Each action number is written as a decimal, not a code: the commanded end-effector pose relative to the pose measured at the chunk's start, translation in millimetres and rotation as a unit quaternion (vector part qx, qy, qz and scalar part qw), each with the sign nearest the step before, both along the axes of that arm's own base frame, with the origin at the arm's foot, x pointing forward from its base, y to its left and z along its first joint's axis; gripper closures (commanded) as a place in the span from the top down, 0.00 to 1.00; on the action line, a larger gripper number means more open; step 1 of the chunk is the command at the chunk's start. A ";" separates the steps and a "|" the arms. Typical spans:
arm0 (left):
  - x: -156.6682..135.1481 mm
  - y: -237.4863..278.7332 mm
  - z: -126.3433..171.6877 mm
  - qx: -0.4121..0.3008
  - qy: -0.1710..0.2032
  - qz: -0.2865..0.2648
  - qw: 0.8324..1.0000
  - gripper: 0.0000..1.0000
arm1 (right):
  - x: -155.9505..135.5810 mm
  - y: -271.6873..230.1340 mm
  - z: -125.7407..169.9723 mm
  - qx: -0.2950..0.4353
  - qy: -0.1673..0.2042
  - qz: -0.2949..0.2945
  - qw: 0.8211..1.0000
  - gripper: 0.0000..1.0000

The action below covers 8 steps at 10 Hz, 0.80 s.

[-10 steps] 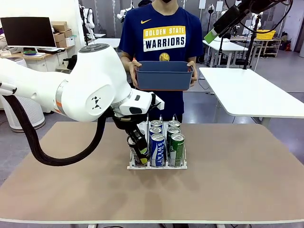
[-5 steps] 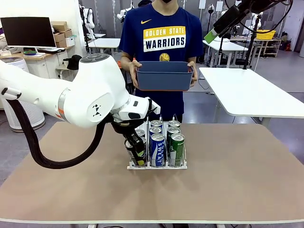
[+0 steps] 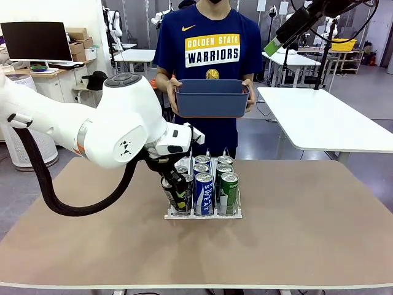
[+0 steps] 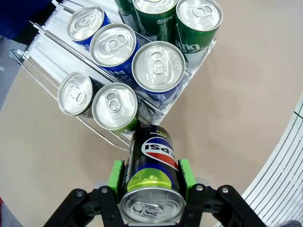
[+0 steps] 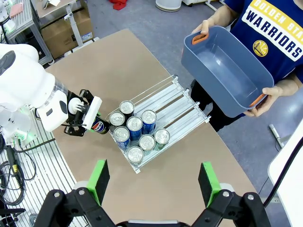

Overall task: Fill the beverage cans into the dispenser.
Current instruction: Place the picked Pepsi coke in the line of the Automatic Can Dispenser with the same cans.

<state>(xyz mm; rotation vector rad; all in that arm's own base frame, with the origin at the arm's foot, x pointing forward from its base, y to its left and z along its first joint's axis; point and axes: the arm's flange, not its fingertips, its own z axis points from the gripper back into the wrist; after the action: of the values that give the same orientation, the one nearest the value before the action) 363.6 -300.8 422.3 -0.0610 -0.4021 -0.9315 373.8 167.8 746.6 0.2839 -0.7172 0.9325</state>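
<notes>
Left end effector [image 4: 150, 182] is clamped on a black can [image 4: 151, 182] with a blue-red logo, green pads on both sides, can tilted with its base toward the dispenser [image 4: 49, 45]. The dispenser sits on the surface [image 3: 307, 233] just ahead of the fingertips. It holds 8 upright cans. The lane nearest the held can has 2 cans [image 4: 115, 106]. The middle lane has 3 blue cans [image 4: 158, 66]. The far lane has green cans [image 4: 199, 14]. The held can's base is right at the front end of the 2-can lane.

The blue-grey bin [image 5: 227, 75], held by the person beyond the dispenser, looks empty inside.

Right end effector [image 5: 154, 182] is high above the surface, fingers wide apart, holding nothing.

Versus 1 second ago: the left arm's elbow has shifted slightly, the held can sits a bit lower at the lane front, and the bin and the dispenser's cans are unchanged.
</notes>
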 end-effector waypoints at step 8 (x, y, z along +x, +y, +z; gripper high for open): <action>45.7 -3.9 -17.3 -0.017 -0.023 0.026 0.999 0.58 | -1.0 0.4 -1.1 0.000 0.002 0.002 1.000 1.00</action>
<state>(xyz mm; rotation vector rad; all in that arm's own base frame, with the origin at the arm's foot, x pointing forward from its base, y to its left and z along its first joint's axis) 392.9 -305.1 406.5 -0.0832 -0.4127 -0.8989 373.8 167.9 746.6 0.2839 -0.7172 0.9326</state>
